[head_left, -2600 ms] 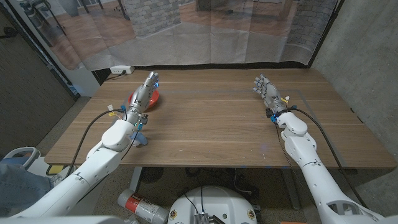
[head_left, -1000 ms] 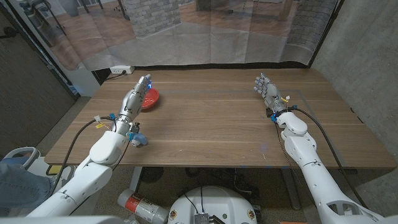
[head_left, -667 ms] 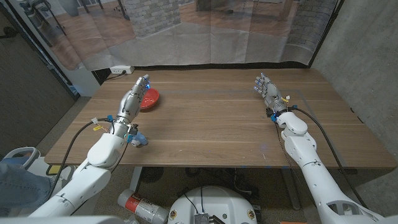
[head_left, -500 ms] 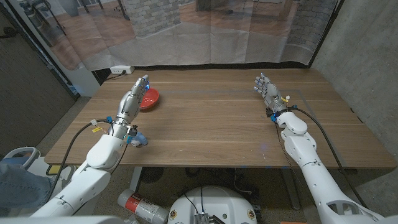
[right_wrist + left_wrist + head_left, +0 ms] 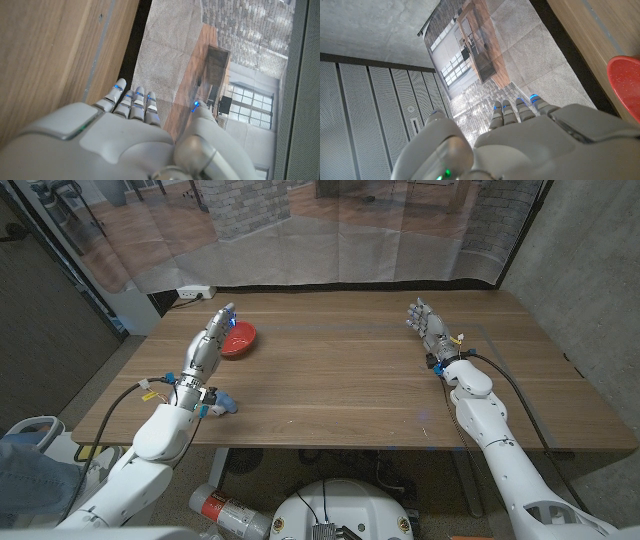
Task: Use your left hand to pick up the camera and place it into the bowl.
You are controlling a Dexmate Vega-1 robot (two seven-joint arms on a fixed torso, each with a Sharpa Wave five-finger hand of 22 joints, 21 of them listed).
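The left hand [image 5: 213, 333] has been sliding back from over the red bowl [image 5: 239, 339] and is now hovering just beside its near-left rim, fingers outstretched and holding nothing. The small blue camera [image 5: 222, 404] is sitting on the wooden table [image 5: 340, 370], nearer the robot than the bowl, beside the left wrist. Far across from the bowl, the right hand [image 5: 429, 329] is waiting with fingers extended, empty.

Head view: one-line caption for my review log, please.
Left robot hand open beside the red bowl; right robot hand open, idle.
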